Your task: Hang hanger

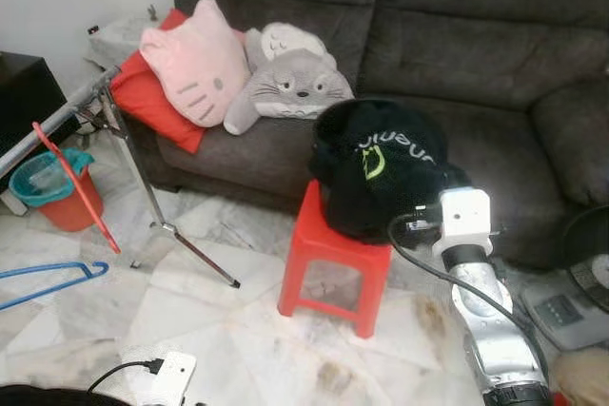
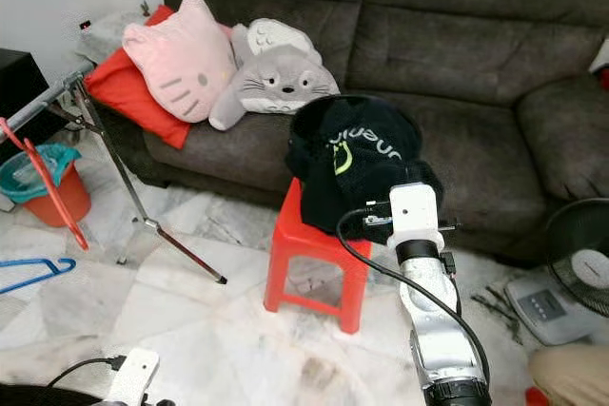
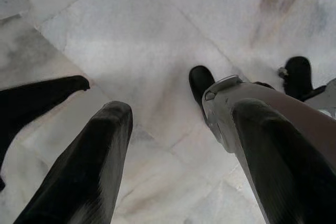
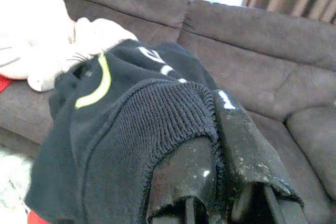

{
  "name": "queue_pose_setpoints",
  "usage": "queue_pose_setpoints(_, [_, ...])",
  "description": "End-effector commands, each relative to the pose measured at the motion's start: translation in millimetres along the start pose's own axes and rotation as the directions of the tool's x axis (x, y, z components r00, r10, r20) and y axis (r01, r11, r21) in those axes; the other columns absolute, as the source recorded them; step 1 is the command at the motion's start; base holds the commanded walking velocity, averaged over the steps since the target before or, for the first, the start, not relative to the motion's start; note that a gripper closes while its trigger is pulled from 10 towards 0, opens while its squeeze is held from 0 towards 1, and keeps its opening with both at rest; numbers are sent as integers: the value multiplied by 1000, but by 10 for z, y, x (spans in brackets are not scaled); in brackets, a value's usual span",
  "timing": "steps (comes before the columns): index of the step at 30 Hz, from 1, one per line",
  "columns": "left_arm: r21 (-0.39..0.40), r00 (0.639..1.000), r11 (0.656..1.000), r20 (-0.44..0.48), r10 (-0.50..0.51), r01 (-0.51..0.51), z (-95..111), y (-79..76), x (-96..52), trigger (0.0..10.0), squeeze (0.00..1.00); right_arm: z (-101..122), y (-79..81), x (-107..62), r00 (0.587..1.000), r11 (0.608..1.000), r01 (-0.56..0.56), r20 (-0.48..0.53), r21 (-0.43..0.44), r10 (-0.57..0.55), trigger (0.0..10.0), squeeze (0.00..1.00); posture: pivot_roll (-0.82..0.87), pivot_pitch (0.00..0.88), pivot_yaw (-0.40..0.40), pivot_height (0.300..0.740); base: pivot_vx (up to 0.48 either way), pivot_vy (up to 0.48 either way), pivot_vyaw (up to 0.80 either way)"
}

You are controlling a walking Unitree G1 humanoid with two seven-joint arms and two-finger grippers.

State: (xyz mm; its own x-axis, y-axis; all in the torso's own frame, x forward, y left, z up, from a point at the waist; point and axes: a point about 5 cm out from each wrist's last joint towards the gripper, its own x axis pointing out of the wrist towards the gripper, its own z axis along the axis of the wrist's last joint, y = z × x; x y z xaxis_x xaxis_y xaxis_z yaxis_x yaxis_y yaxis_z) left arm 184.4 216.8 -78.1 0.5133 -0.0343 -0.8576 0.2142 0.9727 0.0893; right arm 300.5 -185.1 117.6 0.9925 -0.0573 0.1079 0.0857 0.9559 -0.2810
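A black sweater (image 1: 381,168) with a green mark lies heaped on a red plastic stool (image 1: 333,259) in front of the sofa. My right arm's wrist (image 1: 463,219) reaches up to the sweater's near side. In the right wrist view my right gripper (image 4: 218,135) is shut on the sweater's ribbed hem (image 4: 173,108). A red hanger (image 1: 76,183) hangs from the metal rail (image 1: 57,116) at the left. A blue hanger (image 1: 48,278) shows low at the left edge. My left gripper (image 3: 181,114) points down at the marble floor, open and holding nothing.
The rail's metal legs (image 1: 152,206) splay across the floor left of the stool. An orange bucket (image 1: 52,187) stands behind them. A dark sofa (image 1: 457,54) with plush cushions (image 1: 238,68) fills the back. A fan (image 1: 585,254) is at the right. My left arm's white wrist shows low in the view.
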Motion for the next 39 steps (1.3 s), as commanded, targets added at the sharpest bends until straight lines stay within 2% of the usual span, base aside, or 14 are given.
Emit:
queue_pose_setpoints(1, [-3, 1000, 1000, -22, -9, 9, -56, -30, 0, 10000, 0, 20, -39, 2, 1000, 1000, 7, 10, -15, -7, 10000, 0, -126, 0, -19, 740, -262, 0, 0])
queue_pose_setpoints(29, [8, 1000, 1000, -24, -11, 11, -47, -20, -1, 10000, 0, 53, -8, 3, 999, 999, -18, 29, -39, 19, 10000, 0, -126, 0, -15, 740, -265, 0, 0])
queue_pose_setpoints(39, [31, 999, 999, -35, -10, 11, -46, -12, -1, 10000, 0, 55, -8, 3, 999, 999, -18, 30, -42, 19, 10000, 0, -129, 0, -13, 740, 0, 0, 0])
